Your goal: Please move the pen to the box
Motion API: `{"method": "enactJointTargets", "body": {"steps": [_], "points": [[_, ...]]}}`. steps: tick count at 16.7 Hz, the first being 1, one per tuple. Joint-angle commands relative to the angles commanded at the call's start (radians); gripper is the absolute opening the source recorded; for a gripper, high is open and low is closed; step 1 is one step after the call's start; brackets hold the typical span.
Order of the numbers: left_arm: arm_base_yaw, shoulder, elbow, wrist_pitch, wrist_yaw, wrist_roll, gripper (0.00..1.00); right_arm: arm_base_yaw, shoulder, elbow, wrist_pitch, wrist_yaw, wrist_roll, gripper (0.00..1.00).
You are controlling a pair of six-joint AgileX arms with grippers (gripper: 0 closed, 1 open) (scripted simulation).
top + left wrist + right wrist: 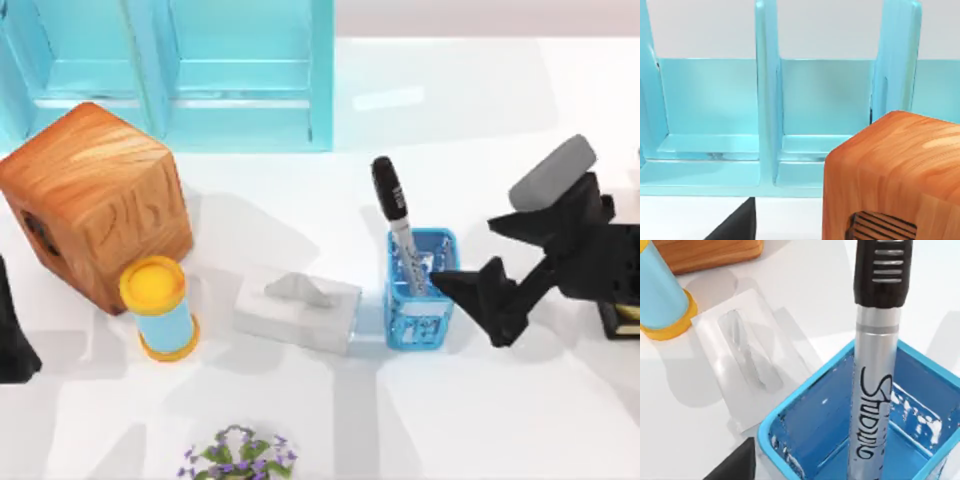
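Reaching in from the right with fingers spread and holding nothing, right gripper (pixel 452 284) just beside the blue mesh basket (pixel 421 325). Standing inside it, cap up: the pen (pixel 397 222). Probably light, stiff, slick; best pinched on the grey barrel below the cap. Left gripper (pixel 14 345) parked at left edge.

A rendered office desk: white table (pixel 480 420), turquoise file rack (pixel 240 70), tissue box (pixel 297 311), blue mesh pen basket (pixel 421 322).
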Motion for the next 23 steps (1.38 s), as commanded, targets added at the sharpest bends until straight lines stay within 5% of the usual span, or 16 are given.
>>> {"method": "enactJointTargets", "body": {"steps": [9,15,23], "points": [[0.000,0.000,0.000,0.000,0.000,0.000,1.00,0.125,0.391,0.152,0.267,0.107,0.087,1.00],[0.000,0.000,0.000,0.000,0.000,0.000,1.00,0.139,0.422,0.165,0.293,0.119,0.096,1.00],[0.000,0.000,0.000,0.000,0.000,0.000,1.00,0.139,0.422,0.165,0.293,0.119,0.096,0.40]]}}
